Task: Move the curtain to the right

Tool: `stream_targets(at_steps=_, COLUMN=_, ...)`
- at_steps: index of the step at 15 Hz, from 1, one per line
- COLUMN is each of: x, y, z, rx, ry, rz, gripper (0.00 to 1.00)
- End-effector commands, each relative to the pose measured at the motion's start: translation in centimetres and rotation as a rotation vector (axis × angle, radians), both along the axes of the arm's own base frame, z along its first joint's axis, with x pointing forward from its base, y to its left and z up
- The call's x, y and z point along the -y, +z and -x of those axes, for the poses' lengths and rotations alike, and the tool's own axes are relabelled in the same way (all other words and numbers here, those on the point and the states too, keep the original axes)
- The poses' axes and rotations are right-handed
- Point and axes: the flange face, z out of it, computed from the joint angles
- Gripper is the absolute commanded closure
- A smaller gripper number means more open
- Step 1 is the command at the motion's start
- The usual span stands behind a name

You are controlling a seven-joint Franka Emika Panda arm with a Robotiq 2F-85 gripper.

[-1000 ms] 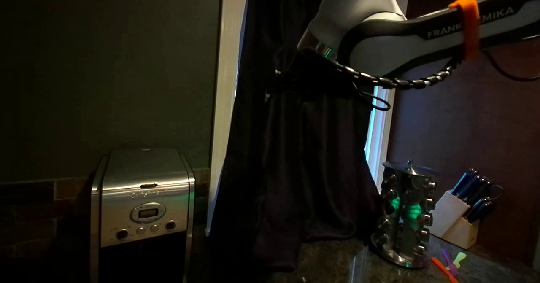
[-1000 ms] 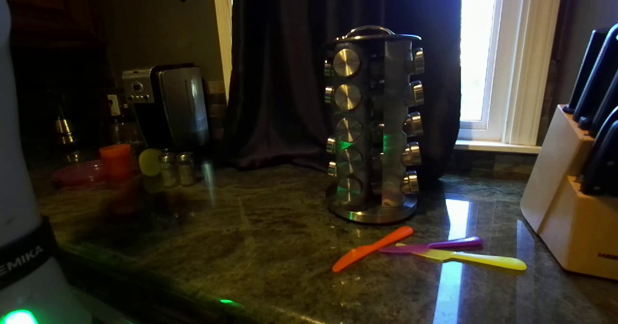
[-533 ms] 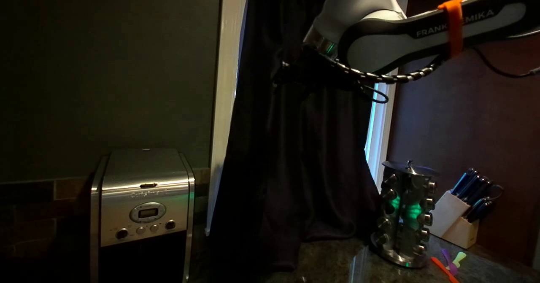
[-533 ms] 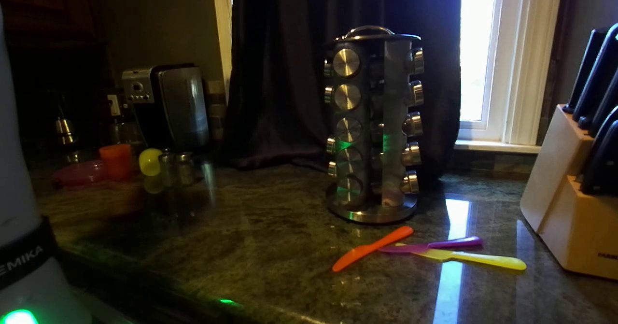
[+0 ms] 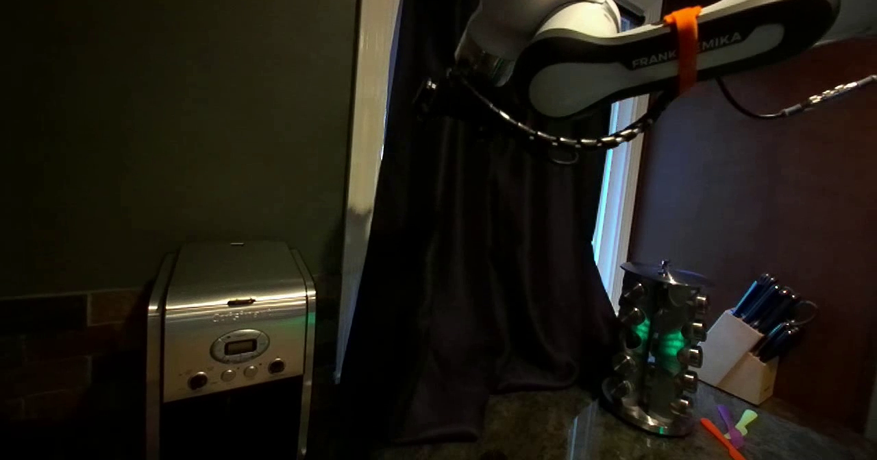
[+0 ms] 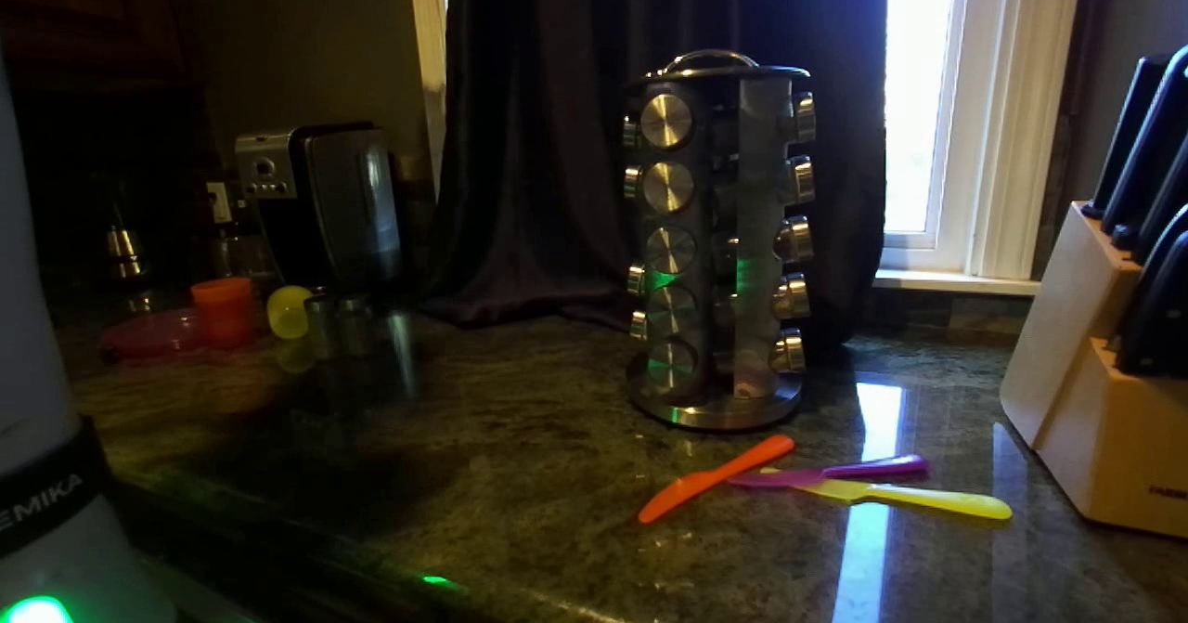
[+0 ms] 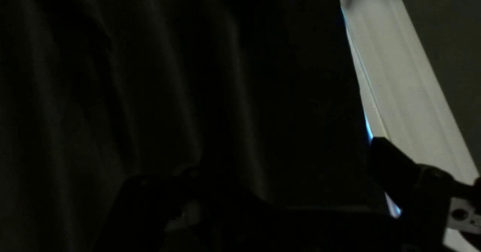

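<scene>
The curtain [image 5: 507, 275] is a long dark drape with soft vertical folds, hanging across the window. It also shows behind the spice rack in an exterior view [image 6: 548, 159] and fills most of the wrist view [image 7: 293, 86]. My gripper [image 5: 426, 97] is in front of the curtain's upper part, near its left edge, dark against the cloth. In the wrist view my gripper [image 7: 289, 147] is open, its fingers wide apart. The right finger overlaps the curtain's edge beside the window frame; the left finger lies over the folds. Whether either finger touches the cloth is too dark to tell.
A white window frame [image 5: 370, 103] runs beside the curtain. A steel coffee maker [image 5: 236, 323] stands to the left. A spice rack [image 6: 673, 252] stands before the curtain, with a knife block [image 6: 1067, 372] to its right. Several colored plastic knives [image 6: 715, 479] lie on the counter [image 6: 520, 456].
In an exterior view my arm has moved left and my gripper has risen slightly toward the curtain's left edge. The gripper tips have risen almost out of sight in an exterior view. The curtain hangs much the same.
</scene>
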Motion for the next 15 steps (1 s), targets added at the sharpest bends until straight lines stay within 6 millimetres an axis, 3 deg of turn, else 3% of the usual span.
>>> stream_targets(at_steps=1, x=-3.3, y=-0.5, z=-1.8, rx=0.089, ry=-0.095, rz=-0.041, gripper=0.00)
stream_targets(at_steps=8, x=-5.8, y=-2.9, z=-5.7, rx=0.227, ry=-0.255, rz=0.003, gripper=0.00)
stream_targets(at_steps=15, x=-4.9, y=-3.6, z=-9.3, rx=0.267, ry=-0.242, rz=0.051, gripper=0.00)
